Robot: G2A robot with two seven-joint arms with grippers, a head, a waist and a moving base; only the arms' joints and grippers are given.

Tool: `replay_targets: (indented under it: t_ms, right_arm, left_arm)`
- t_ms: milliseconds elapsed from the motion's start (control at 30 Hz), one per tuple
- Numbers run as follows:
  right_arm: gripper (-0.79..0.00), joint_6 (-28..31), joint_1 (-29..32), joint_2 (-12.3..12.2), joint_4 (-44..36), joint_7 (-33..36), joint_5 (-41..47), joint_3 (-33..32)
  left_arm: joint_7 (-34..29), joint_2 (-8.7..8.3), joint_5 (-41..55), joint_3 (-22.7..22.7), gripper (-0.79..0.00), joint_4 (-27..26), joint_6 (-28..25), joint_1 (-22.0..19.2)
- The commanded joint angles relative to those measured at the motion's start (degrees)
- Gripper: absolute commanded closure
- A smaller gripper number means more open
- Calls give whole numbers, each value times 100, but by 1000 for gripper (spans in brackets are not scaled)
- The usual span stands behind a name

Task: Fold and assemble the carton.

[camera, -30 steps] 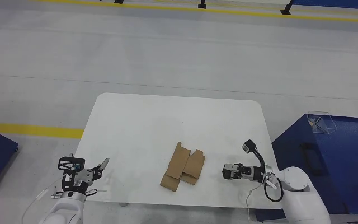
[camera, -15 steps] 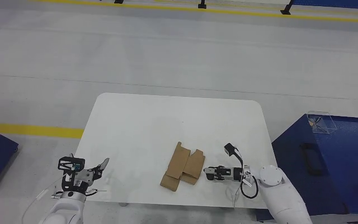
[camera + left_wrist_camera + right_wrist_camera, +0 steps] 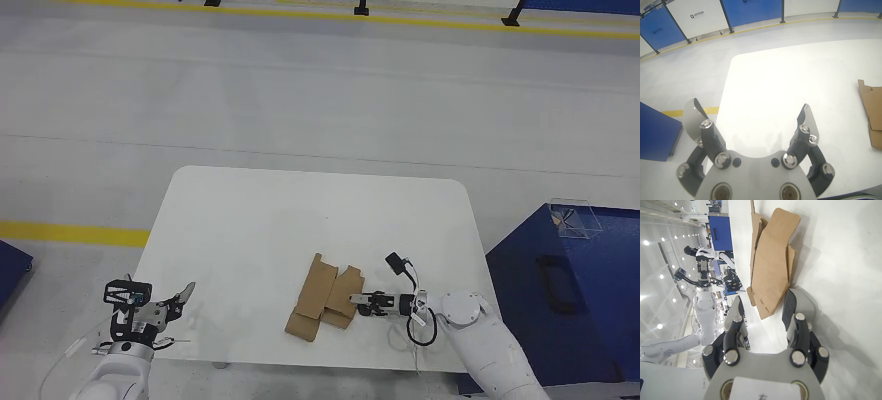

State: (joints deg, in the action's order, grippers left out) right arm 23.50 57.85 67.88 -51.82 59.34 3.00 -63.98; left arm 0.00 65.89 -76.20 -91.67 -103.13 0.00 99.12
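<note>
A flat brown carton (image 3: 326, 296) lies unfolded on the white table (image 3: 260, 220), near its front edge. In the right wrist view the carton (image 3: 770, 262) fills the middle, with its near corner between the fingers of my right gripper (image 3: 763, 306). That gripper (image 3: 358, 301) is open and turned on its side, one finger low by the tabletop under the carton's edge. My left gripper (image 3: 751, 113) hovers open over the table's front left corner, far from the carton (image 3: 869, 106), with nothing in it. From above, the left gripper (image 3: 178, 297) sits at the table's edge.
A blue cabinet (image 3: 560, 280) stands just right of the table with a clear plastic box (image 3: 572, 217) on it. Another blue unit (image 3: 657, 138) sits off the table's left side. Most of the tabletop behind the carton is bare.
My right gripper has travelled left across the table from the right side until its fingers straddle the carton's right corner. The left arm has stayed still.
</note>
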Motion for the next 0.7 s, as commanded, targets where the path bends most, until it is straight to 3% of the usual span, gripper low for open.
replay_targets:
  t_ms: [0, 100, 167, 267, 333, 367, 400, 433, 667]
  right_arm:
    - [-434, -3, -73, 28, 75, -37, -8, 82]
    - [-443, -5, -190, 74, 204, -106, -10, 202]
    - [-391, -4, -266, 106, 303, -118, 46, 267]
    - [-379, 140, -356, 149, 421, -110, 232, 317]
    - [-317, 268, -425, 172, 509, -158, 305, 336]
    - [-274, 316, -466, 188, 555, -162, 350, 357]
    - [-68, 384, -511, 207, 608, -127, 437, 379]
    - [0, 442, -559, 228, 692, -91, 536, 397]
    - [0, 705, -1013, 411, 1383, 689, 1526, 538]
  left_arm:
    - [0, 0, 0, 0, -785, 0, 0, 0]
    - [0, 0, 0, 0, -785, 0, 0, 0]
    - [0, 0, 0, 0, -785, 0, 0, 0]
    - [0, 0, 0, 0, -785, 0, 0, 0]
    - [0, 0, 0, 0, -785, 0, 0, 0]
    - [0, 0, 0, 0, -785, 0, 0, 0]
    - [0, 0, 0, 0, -785, 0, 0, 0]
    - [0, 0, 0, 0, -785, 0, 0, 0]
    - [0, 0, 0, 0, -785, 0, 0, 0]
